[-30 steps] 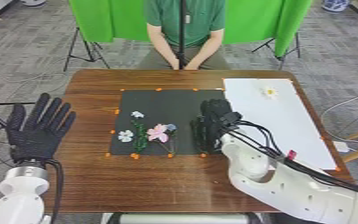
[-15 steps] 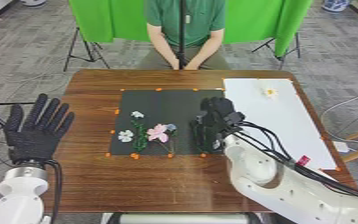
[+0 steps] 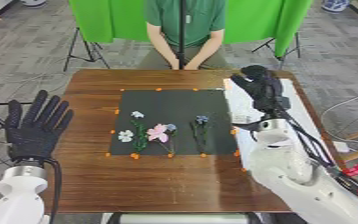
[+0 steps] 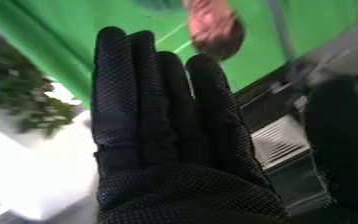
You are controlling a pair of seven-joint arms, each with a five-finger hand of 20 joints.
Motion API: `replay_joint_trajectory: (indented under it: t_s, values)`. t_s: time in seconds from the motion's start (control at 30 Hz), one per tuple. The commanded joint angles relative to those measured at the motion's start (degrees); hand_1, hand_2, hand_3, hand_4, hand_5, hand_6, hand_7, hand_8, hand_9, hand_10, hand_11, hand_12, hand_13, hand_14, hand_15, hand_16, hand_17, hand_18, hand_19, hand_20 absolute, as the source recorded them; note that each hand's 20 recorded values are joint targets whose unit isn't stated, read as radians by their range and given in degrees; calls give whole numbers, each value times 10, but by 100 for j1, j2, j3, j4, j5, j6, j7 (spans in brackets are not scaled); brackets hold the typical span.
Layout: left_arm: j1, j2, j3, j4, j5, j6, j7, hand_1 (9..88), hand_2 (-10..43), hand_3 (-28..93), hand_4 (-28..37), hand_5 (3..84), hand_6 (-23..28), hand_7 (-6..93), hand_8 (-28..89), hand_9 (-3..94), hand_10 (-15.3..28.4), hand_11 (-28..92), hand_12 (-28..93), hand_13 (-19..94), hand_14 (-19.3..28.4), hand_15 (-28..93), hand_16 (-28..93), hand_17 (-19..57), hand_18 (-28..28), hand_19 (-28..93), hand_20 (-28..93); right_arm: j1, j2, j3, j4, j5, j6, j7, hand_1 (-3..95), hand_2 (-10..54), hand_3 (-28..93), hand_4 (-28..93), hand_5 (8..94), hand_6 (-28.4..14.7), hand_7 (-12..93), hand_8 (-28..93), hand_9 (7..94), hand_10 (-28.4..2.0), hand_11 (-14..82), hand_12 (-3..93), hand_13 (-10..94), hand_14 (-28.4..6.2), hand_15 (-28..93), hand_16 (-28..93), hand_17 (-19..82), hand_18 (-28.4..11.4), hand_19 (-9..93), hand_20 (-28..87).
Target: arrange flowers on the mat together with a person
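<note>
Lying on the dark mat on the brown bench are two white flowers, a pink flower with a bluish flower just beside it, and, farther right, another bluish flower. The right robot hand, open, fingers straight, is over the white sheet; the left robot hand, open, fingers spread, is beside the bench.

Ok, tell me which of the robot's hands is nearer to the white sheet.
Right. The right hand is over the white sheet; the left hand is at the table's left edge, across the mat from it.
</note>
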Motion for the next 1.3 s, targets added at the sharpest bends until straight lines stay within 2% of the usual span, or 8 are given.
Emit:
replay_joint_trajectory:
  t_s: [0.03,0.1,0.17,0.23,0.33,0.57,0.93,1.3]
  values:
    - [131,54,-195,12,94,-38,23,262,161,575,-283,382,70,99,-87,351,150,154,91,232,140,217,-59,-44,128,261,117,-1255,335,1873,-311,2800,223,-1590,125,116,698,-219,482,-66,124,-102,494,-204,103,131,434,-189,368,91,269,-202,636,-44]
    - [147,53,-288,40,164,-112,-2,263,159,575,-283,382,70,98,-87,350,149,153,91,232,140,216,-59,-44,127,260,117,-1535,322,2350,-323,3904,60,-2260,112,121,701,-232,461,-64,116,-95,464,-204,89,134,395,-188,346,102,236,-200,587,-5]
    - [145,45,-400,77,375,-219,-38,267,158,571,-283,381,68,97,-87,348,148,152,91,231,140,216,-59,-44,127,258,116,-1712,301,2711,-294,4890,-41,-2709,118,121,704,-233,463,-65,123,-92,461,-200,91,137,393,-181,338,106,222,-200,564,5]
    - [109,61,-481,97,584,-267,-88,267,154,575,-283,380,66,98,-87,345,146,148,90,227,138,211,-60,-44,127,256,115,-2090,224,3274,-261,5904,-633,-3288,123,118,711,-234,469,-66,129,-96,462,-198,91,139,395,-178,329,114,216,-199,532,22]
    - [44,110,-554,110,717,-265,-105,258,152,589,-283,379,65,98,-87,343,144,145,90,224,136,205,-59,-45,127,250,114,-2492,113,3846,-257,7147,-1262,-3686,128,115,713,-243,446,-60,127,-97,435,-186,71,147,366,-169,277,145,193,-197,463,77]
    - [-1,135,-608,77,769,-189,-66,248,134,641,-283,377,65,95,-85,340,143,142,92,221,135,199,-56,-45,126,249,115,-2787,-183,4359,-154,8199,-2304,-3976,131,120,705,-237,459,-54,131,-94,450,-178,68,146,370,-168,251,149,182,-196,417,88]
    - [129,-53,-664,4,740,-138,-8,255,130,643,-283,379,65,97,-85,339,143,143,92,220,134,201,-56,-46,126,248,115,-2956,-517,4576,-265,8307,-2854,-3973,123,117,701,-231,442,-48,128,-88,428,-172,47,155,353,-162,195,186,169,-193,363,111]
    - [201,-105,-716,-31,705,-105,21,255,130,644,-283,380,64,98,-86,341,143,146,92,221,134,202,-57,-47,126,250,115,-2926,-557,4517,-254,8086,-3115,-3976,142,83,710,-226,430,-45,126,-87,410,-167,44,157,342,-159,172,199,164,-192,337,118]
